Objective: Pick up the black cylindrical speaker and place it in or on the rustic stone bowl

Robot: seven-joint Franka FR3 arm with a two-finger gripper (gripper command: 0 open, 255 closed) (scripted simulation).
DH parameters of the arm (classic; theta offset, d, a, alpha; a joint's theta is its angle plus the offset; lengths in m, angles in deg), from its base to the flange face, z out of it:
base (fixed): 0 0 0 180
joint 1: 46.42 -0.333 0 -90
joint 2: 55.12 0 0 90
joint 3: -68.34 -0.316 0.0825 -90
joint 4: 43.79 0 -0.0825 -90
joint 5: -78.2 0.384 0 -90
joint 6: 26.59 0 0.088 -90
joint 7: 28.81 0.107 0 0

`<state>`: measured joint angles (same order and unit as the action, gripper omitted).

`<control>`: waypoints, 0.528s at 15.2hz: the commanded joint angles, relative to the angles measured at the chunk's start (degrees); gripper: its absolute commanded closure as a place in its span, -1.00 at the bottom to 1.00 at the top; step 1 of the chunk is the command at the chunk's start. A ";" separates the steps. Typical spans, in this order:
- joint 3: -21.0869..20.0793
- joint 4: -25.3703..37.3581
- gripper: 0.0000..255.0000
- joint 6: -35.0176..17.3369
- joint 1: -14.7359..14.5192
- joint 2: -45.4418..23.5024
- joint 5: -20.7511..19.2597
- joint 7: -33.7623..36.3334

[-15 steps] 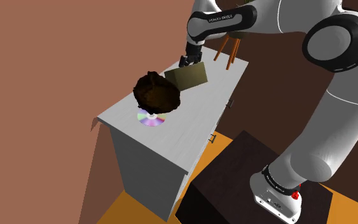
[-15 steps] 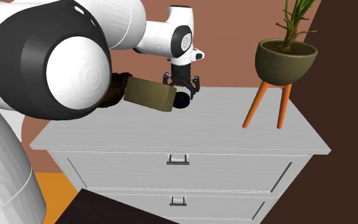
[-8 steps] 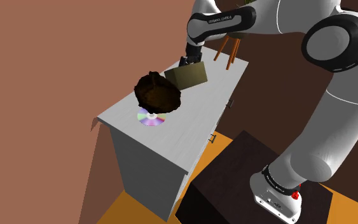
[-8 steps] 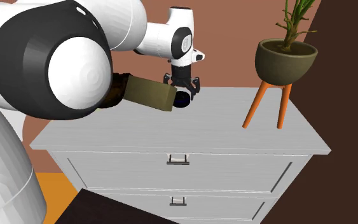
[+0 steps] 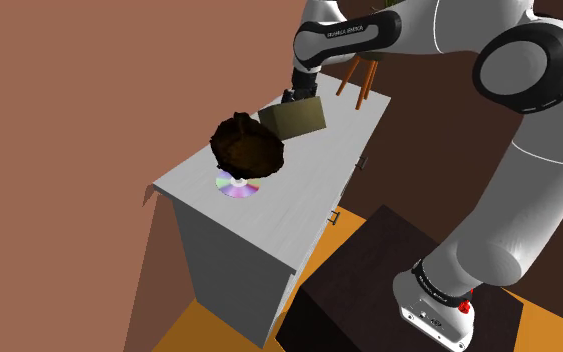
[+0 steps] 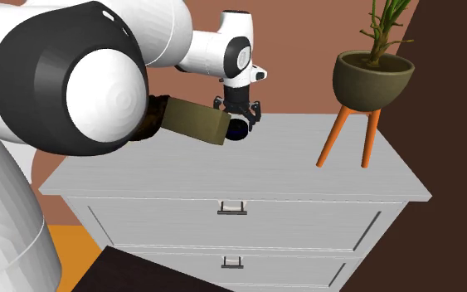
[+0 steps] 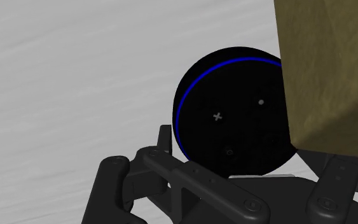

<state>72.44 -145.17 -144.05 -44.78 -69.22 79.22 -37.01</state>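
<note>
The black speaker [image 7: 234,127] is showing a small pale plus sign [image 7: 217,116] on its flat top, inside the blue ring [image 7: 182,102], and a pale dot [image 7: 261,102] is sitting just beside that sign. Another faint round mark [image 7: 229,151] is lying lower on the same face, too dim to read. In the shoulder view a line of pale lettering [image 5: 354,30] is running along a dark band of the arm [image 5: 529,190], too small to read.

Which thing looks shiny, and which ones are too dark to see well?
Shoulder view: the disc gleams in rainbow colours, while the bowl is very dark; wrist view: the speaker is flat black, marked out by its blue ring.
</note>
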 commanded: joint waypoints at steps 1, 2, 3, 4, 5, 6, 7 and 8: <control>0.17 -0.31 1.00 0.10 0.15 -0.40 -0.12 -0.06; 0.05 -0.49 1.00 0.37 -0.06 0.03 -0.19 0.30; 0.06 -0.02 1.00 1.06 -0.06 0.25 -0.21 0.31; 0.06 0.46 1.00 1.77 -0.07 0.48 -0.23 0.32; 0.07 0.96 1.00 2.47 -0.07 0.68 -0.25 0.33; 0.07 1.51 1.00 3.19 -0.07 0.85 -0.27 0.34; 0.08 2.04 1.00 3.90 -0.07 1.03 -0.29 0.35; 0.08 2.59 1.00 4.62 -0.07 1.20 -0.30 0.36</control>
<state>72.49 -143.13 -140.18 -44.90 -68.20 78.93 -36.59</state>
